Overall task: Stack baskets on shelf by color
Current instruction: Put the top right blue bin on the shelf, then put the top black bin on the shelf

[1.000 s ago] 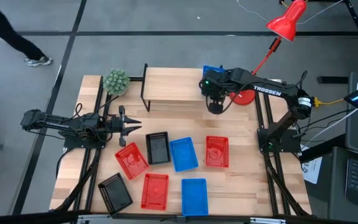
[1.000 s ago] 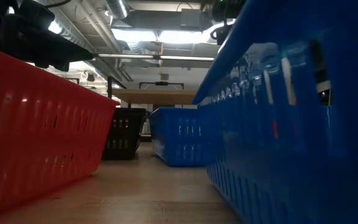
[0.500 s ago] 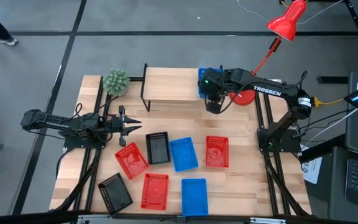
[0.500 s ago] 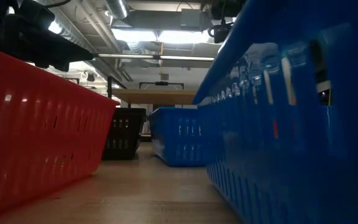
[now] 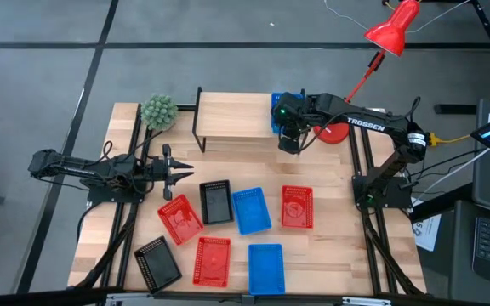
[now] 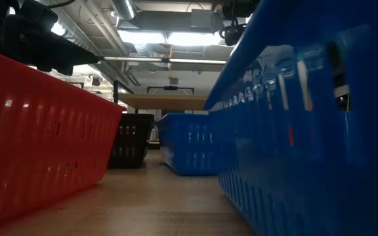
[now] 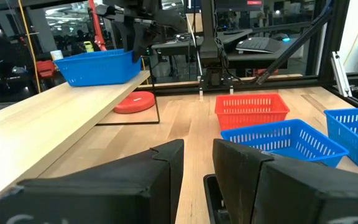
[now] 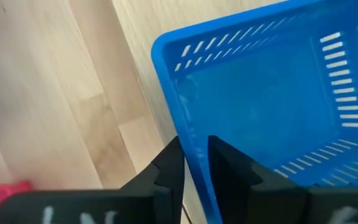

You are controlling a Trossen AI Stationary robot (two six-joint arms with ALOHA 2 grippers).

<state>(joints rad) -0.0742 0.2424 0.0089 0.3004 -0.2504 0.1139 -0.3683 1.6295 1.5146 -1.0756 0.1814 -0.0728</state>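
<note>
The shelf (image 5: 232, 116) stands at the table's far side. One blue basket (image 5: 276, 111) rests by its bottom on the shelf's right end (image 7: 98, 67). My right gripper (image 5: 289, 140) points steeply down over this basket's near-right corner. In the right wrist view it (image 8: 194, 158) is open, with one finger inside and one outside the basket's wall. Several red, blue and black baskets lie flat on the table, among them a red (image 5: 179, 218), a black (image 5: 215, 202) and a blue (image 5: 251, 210). My left gripper (image 5: 181, 170) waits open and level at the table's left, holding nothing. My right gripper stands astride the blue basket's side wall (image 8: 185, 134) near a corner, coming from above. A finger (image 8: 169, 165) is on the outside and the other on the inside. Whether they touch the wall I cannot tell. The basket lies on the shelf.
A green plant ball (image 5: 158, 111) sits left of the shelf, and a red disc (image 5: 337, 133) with a red lamp (image 5: 394, 25) right of it. More baskets lie near the front edge: black (image 5: 157, 263), red (image 5: 213, 260), blue (image 5: 265, 269). Most of the shelf top is bare.
The blue basket under my right gripper has shifted: it showed beyond the gripper's far side, and now shows to the gripper's left, flat on the shelf's right end. The right gripper has stayed over the same spot. My left arm has kept still.
</note>
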